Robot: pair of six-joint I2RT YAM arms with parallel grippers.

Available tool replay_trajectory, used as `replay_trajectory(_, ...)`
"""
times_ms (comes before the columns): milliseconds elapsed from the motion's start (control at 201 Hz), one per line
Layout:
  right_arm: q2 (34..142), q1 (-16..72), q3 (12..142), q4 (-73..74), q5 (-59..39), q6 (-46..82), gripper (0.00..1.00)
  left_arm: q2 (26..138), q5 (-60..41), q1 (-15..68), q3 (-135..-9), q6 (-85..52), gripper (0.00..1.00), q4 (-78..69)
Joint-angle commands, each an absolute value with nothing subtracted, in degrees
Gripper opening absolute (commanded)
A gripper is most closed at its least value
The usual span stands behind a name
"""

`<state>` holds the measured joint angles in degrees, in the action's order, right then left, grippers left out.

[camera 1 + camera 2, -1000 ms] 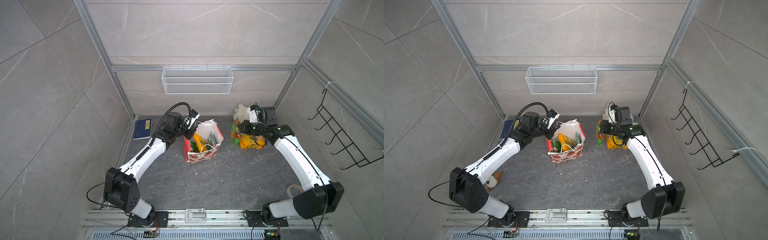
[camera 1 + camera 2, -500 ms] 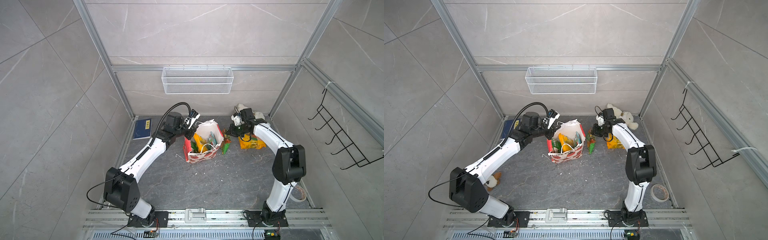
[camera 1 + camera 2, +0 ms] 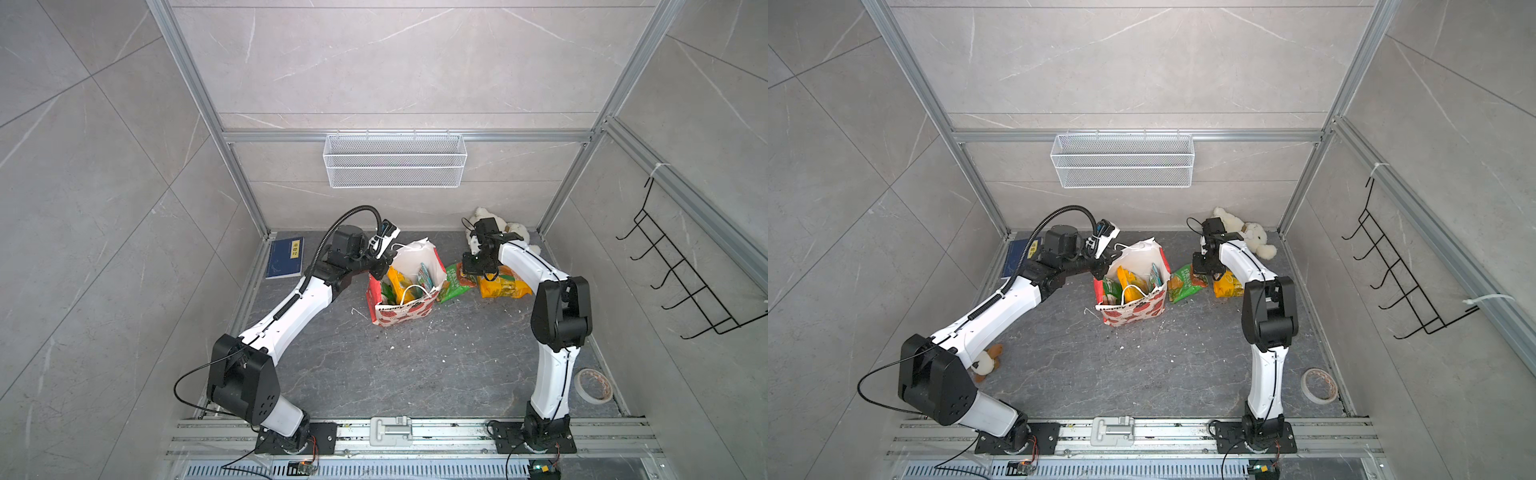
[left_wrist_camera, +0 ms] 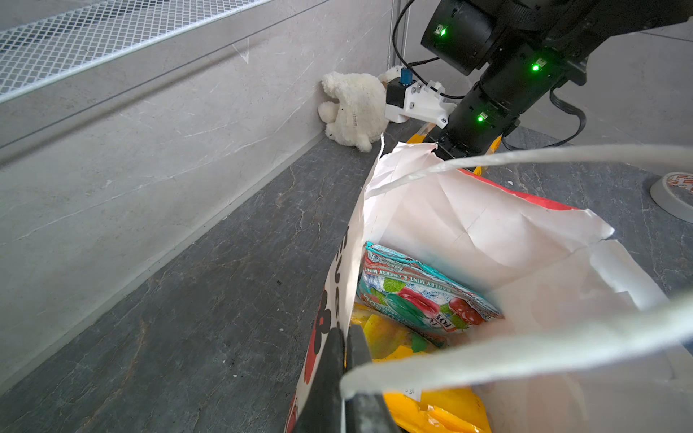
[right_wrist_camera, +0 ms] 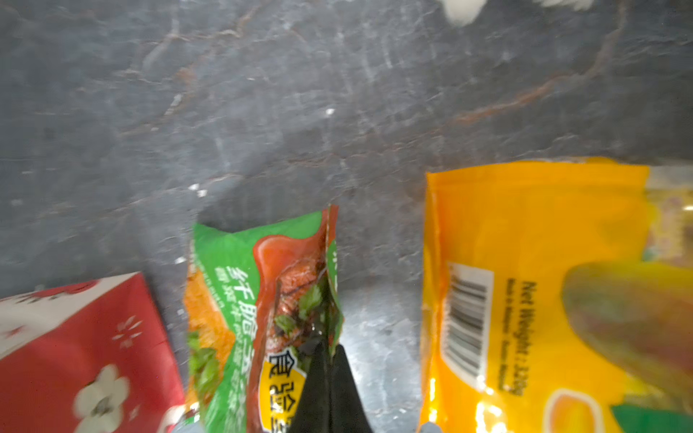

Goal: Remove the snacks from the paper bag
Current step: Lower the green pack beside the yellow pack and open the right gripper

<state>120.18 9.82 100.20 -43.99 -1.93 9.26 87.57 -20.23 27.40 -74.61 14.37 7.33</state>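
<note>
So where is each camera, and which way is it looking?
Top views: high up front, looking down on the left arm, right arm and the paper bag.
Left wrist: faces into the bag; the left gripper pinches its wall.
Right wrist: faces the floor; the right gripper pinches the green packet.
Shared: every view shows the bag.

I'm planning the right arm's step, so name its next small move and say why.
Probably open the right gripper and release the green packet. Its jaws are shut on the packet's edge, and the packet is already outside the paper bag, over the floor between the bag and the yellow packet. The left gripper pinches the bag's rim, and more packets remain inside.
</note>
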Motion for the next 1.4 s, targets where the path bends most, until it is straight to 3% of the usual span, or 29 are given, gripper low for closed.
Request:
replay_trajectory(0, 123.1, 9.86, 101.45, -46.93, 3.91, 8.69, 0.0, 85.69, -24.4, 27.93, -75.58, 12.91, 0.0, 2.24)
replay_trajectory(642, 127.78, 10.36, 100.59, -45.87, 15.76, 9.46, 0.0, 84.64, -23.73, 27.95, -74.49, 12.97, 0.0, 2.06)
replay_trajectory(1399, 126.95, 4.93, 100.62, -46.92, 18.32, 6.41, 0.0, 84.2, -24.18, 27.95, -74.68, 12.79, 0.0, 2.83)
